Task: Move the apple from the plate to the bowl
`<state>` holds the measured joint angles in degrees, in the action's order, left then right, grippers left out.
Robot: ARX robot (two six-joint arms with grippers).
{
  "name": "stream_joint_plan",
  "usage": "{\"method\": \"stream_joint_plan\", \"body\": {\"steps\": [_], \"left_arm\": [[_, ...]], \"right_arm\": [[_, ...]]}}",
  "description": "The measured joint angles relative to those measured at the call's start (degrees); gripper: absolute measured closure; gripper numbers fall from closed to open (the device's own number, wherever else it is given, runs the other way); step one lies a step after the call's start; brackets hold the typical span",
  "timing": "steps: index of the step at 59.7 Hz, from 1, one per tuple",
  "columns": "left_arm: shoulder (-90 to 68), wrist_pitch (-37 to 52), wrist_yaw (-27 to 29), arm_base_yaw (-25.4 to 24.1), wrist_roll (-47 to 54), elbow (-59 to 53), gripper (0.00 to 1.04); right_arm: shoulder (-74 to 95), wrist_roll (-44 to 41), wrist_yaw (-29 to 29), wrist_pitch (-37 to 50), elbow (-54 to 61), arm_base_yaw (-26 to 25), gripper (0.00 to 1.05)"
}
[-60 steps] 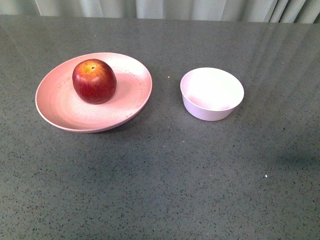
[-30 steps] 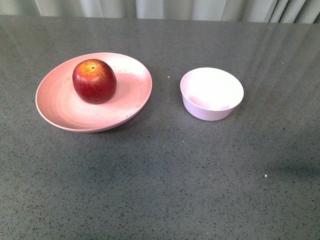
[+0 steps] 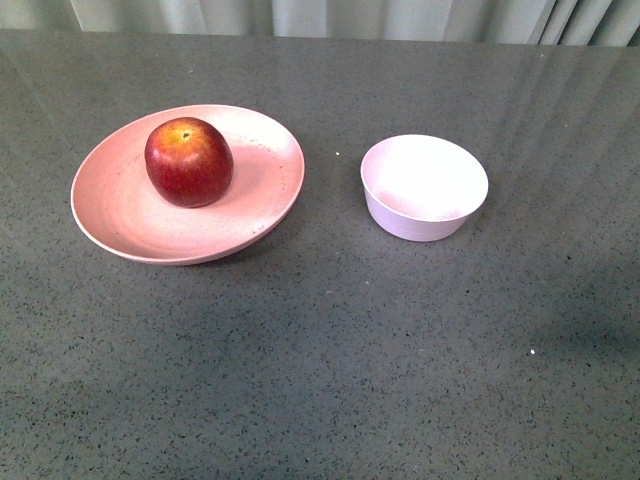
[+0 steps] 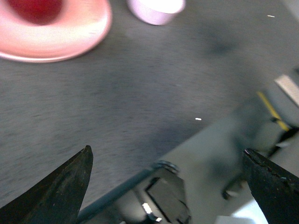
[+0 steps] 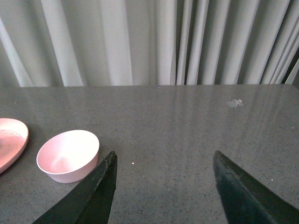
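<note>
Item count on the table (image 3: 320,350): one apple (image 3: 188,161), one plate (image 3: 110,205), one bowl (image 3: 410,222).

1. Apple. Dark red, with a yellow-orange patch at the stem dimple. It rests on the plate, stem dimple up, set toward the far part of the plate's floor. It is not in the bowl.
2. Plate. Wide, shallow and pink, positioned on the left part of the table in the front view. It carries the apple only.
3. Bowl. Small, deep and pale, upright, with nothing inside. It stands to the right of the plate, near it but not touching; bare table shows between the two.
4. Left gripper (image 4: 167,154). Two dark jaws are visible, spread wide with nothing between them. The left wrist view is blurred; it shows the plate, the apple and the bowl well apart from the jaws.
5. Right gripper (image 5: 164,156). Two dark jaws are visible, spread wide, holding nothing, above the table beside the bowl. A pale curtain (image 5: 140,42) hangs behind the table's far edge.

Neither arm appears in the front view.
</note>
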<state>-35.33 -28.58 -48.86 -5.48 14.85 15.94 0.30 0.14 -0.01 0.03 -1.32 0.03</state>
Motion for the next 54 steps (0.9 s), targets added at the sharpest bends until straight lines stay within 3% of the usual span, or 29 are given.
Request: {"method": "stream_joint_plan", "body": {"steps": [9,23,54], "left_arm": [[-9.14,15.93,5.18,7.48,-5.05,2.32,0.09],[-34.62,42.1,17.81,18.82,-12.52,10.1,0.09],[-60.17,52.74,32.15,23.12,-16.31,23.5,0.09]], "right_arm": [[-0.02,0.02,0.02,0.0,-0.02,0.0,0.07],[-0.02,0.0,0.02,0.0,-0.02,0.0,0.09],[-0.02,0.0,0.0,0.0,0.0,0.0,0.09]]}}
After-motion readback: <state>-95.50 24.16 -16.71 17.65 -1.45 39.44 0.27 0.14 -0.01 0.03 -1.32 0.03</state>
